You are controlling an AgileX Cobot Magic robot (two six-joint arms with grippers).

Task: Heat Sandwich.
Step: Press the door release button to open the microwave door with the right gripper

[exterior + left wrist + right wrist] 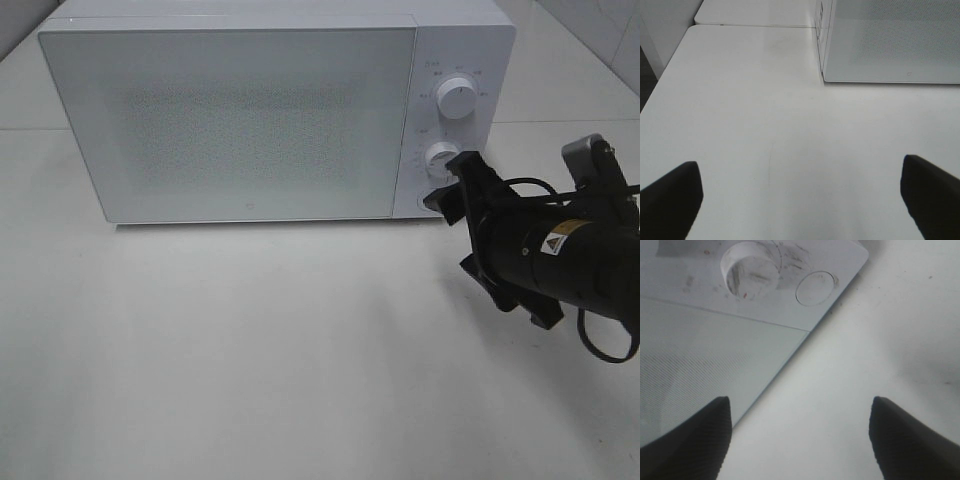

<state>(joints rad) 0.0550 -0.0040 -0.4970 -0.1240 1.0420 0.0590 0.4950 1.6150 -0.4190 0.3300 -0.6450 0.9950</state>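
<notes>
The white microwave stands at the back of the table with its door shut. No sandwich shows in any view. My right gripper is open and hovers just in front of the lower right corner of the microwave's control panel, below the lower knob. The right wrist view shows its open fingers with nothing between them, pointing toward that knob and a round button. My left gripper is open and empty over bare table, left of the microwave's corner; the high view does not show it.
The upper knob sits above the lower one on the panel. The white table spreads in front of the microwave. Its left edge drops off beside the left gripper. A seam joins a second table behind.
</notes>
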